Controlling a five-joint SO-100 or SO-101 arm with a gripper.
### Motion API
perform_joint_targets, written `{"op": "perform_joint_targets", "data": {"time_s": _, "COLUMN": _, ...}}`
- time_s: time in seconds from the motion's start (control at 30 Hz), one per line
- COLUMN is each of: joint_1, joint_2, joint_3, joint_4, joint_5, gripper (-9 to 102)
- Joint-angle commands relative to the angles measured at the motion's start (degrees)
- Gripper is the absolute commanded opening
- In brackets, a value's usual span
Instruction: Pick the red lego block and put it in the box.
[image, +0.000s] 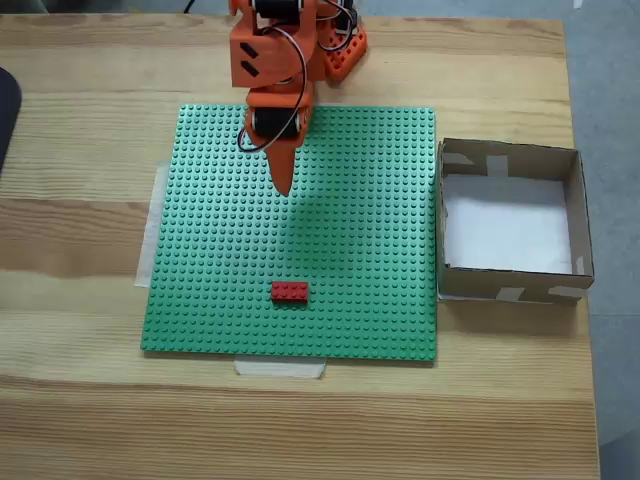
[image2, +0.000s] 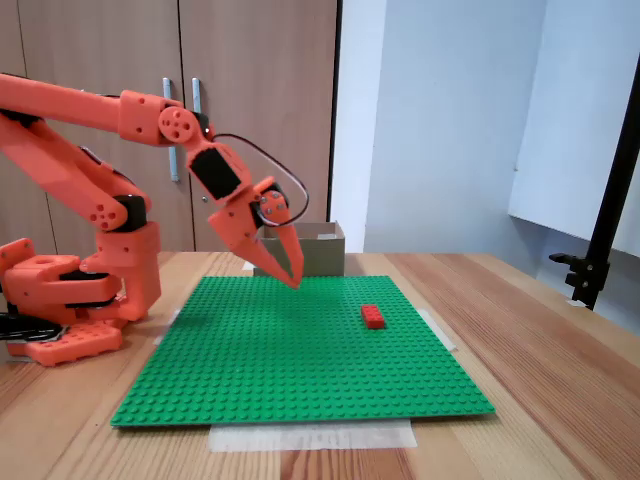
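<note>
Gripper (image2: 293, 277) hangs closed above baseplate (image: 350, 200), well apart from red block (image: 290, 292); box (image: 575, 215) carries no legible writing.

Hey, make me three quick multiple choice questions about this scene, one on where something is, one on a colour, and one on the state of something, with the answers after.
1. Where does the red lego block lie?
A. on the green baseplate
B. inside the box
C. on the bare wooden table

2. What colour is the bottom of the box?
A. green
B. white
C. red

3. What is the claw doing?
A. gripping the block
B. resting inside the box
C. hanging above the baseplate, holding nothing

Answers:
1. A, the block sits on the studs near the plate's front edge in the view from above.
2. B, a pale white floor shows between brown cardboard walls.
3. C, the side view shows its tips in the air, apart from the block.
</note>
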Motion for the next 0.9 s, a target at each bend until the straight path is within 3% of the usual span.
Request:
{"op": "perform_joint_targets", "data": {"time_s": 0.0, "joint_1": 0.7, "joint_2": -4.6, "joint_3": -7.6, "joint_4": 0.8, "joint_5": 0.6, "gripper": -1}}
{"op": "perform_joint_targets", "data": {"time_s": 0.43, "joint_1": 1.1, "joint_2": -21.8, "joint_3": -25.9, "joint_4": 6.2, "joint_5": -0.4, "gripper": -1}}
{"op": "perform_joint_targets", "data": {"time_s": 0.7, "joint_1": 0.9, "joint_2": -32.6, "joint_3": -39.4, "joint_4": 14.1, "joint_5": -0.6, "gripper": -1}}
{"op": "perform_joint_targets", "data": {"time_s": 0.87, "joint_1": 0.7, "joint_2": -39.1, "joint_3": -46.6, "joint_4": 17.9, "joint_5": -0.2, "gripper": 5}}
